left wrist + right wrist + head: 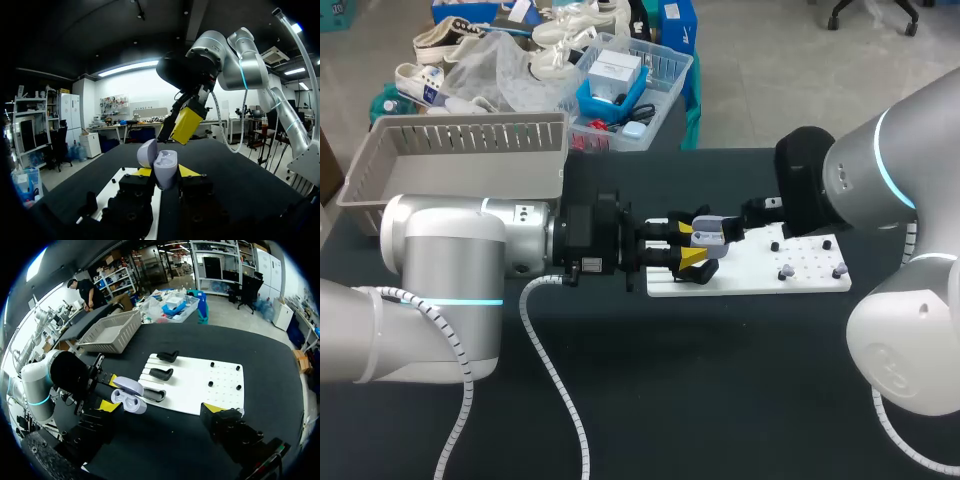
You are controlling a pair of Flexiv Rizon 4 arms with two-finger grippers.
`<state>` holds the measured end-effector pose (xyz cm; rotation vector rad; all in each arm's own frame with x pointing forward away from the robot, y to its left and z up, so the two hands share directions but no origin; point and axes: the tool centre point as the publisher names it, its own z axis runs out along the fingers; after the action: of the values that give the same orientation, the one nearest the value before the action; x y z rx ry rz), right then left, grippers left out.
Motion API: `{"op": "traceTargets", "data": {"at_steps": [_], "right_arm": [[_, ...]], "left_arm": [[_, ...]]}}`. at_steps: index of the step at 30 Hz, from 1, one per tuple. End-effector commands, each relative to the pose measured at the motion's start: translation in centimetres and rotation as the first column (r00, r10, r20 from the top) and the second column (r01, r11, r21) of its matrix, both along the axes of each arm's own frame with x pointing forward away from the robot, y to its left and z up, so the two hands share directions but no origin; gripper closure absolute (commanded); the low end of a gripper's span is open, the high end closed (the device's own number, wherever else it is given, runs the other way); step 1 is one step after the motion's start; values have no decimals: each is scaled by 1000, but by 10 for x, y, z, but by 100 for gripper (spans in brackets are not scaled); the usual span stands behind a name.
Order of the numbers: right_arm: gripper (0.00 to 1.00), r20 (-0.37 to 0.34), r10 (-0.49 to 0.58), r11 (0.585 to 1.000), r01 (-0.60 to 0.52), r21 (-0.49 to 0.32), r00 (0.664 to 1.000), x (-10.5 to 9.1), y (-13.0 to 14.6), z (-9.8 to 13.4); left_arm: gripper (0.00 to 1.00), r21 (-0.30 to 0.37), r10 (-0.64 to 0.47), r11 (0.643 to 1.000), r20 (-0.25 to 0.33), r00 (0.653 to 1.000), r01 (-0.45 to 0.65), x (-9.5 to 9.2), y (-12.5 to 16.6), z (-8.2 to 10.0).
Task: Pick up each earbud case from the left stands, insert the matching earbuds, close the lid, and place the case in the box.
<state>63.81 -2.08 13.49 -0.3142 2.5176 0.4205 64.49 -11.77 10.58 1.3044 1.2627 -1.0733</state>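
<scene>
Looks like we're at the insert-the-buds step. The left gripper point(688, 243) is clamped on the earbud case point(710, 236) from both sides, lid flipped up and pockets looking empty, over the 9 o'clock end of the white board point(810, 255). The right gripper point(160, 407) hovers close by, fingers spread wide and gripping nothing. I'd guess it next needs a bud from the little pegs point(784, 272) at the case's 3 o'clock, then has to seat it gently.
</scene>
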Motion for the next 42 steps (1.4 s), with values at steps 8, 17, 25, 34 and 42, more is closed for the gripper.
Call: {"op": "traceTargets", "data": {"at_steps": [8,17,25,34,42], "right_arm": [[0,-42,-69,995,66,-78,997,-23,-24,-10],[0,-85,-134,983,121,-142,987,-27,-47,-30],[0,-119,-199,966,175,-190,973,-28,-67,-44],[0,-129,-254,940,213,-268,959,-33,-88,-58],[0,-107,-288,924,247,-293,952,-30,-104,-68]], "left_arm": [[100,-2,3,1000,1,1000,-3,0,0,-1],[100,-2,3,1000,1,1000,-3,0,0,-1],[100,-2,3,1000,1,1000,-3,0,0,-1],[100,-2,3,1000,1,1000,-3,0,0,-1],[100,-2,3,1000,1,1000,-3,0,0,-1]]}}
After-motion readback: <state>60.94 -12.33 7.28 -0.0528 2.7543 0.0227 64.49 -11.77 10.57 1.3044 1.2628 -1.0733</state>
